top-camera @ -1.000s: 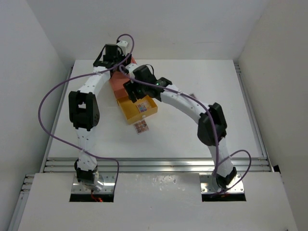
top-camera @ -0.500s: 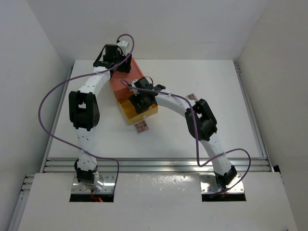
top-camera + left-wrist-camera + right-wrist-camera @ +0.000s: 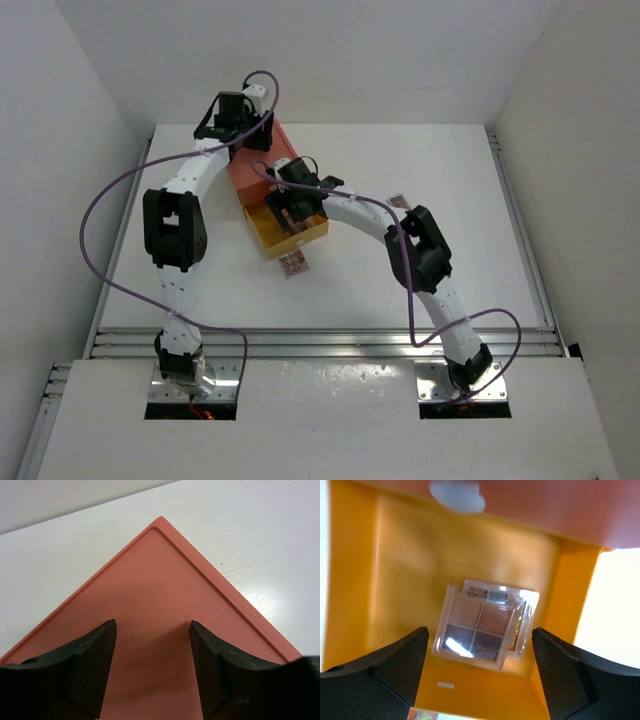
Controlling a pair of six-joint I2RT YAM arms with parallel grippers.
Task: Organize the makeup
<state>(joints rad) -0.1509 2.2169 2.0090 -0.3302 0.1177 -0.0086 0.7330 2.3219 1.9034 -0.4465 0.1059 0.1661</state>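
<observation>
This looks like a robotics lab test cell. A plain white table [image 3: 420,160] is boxed in by matt white panels [image 3: 60,150] on the left, back and right. Slotted aluminium rails [image 3: 330,343] run along its near edge. A left arm [image 3: 175,225] and a right arm [image 3: 425,255], both white and black, are bolted in cut-outs of a white board [image 3: 330,420] there, trailing loose purple cables [image 3: 100,200]

No legible text anywhere; faint lettering across eyeshadow palette [image 3: 475,630] lid, too blurred to read.
</observation>
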